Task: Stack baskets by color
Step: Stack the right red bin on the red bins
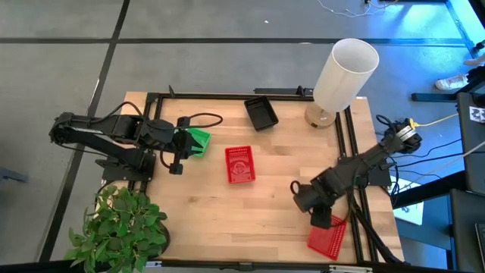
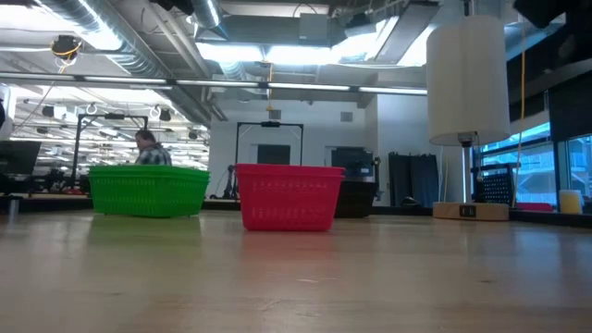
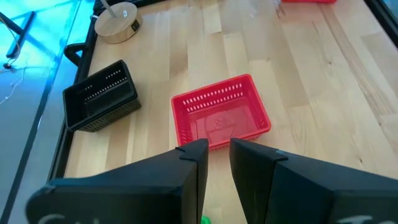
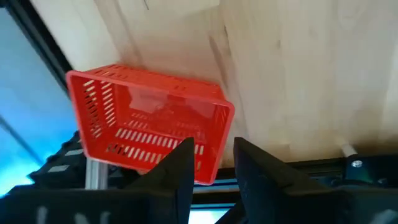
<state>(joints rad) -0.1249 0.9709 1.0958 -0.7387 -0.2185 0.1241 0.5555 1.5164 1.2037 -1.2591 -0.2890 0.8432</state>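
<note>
A green basket sits on the table's left part, partly under my left gripper. That gripper hangs above the green basket with a narrow gap between its fingers and nothing in it. Through the gap only a green sliver shows. One red basket stands upright mid-table, and a black basket rests near the far edge. Another red basket lies at the near right corner, just inside the black rail. My right gripper is part open, well above the table.
A lamp with a tall white shade stands at the far right corner. A potted plant fills the near left corner. Black frame rails run along the table's edges. Bare wood lies between the mid-table red basket and my right arm.
</note>
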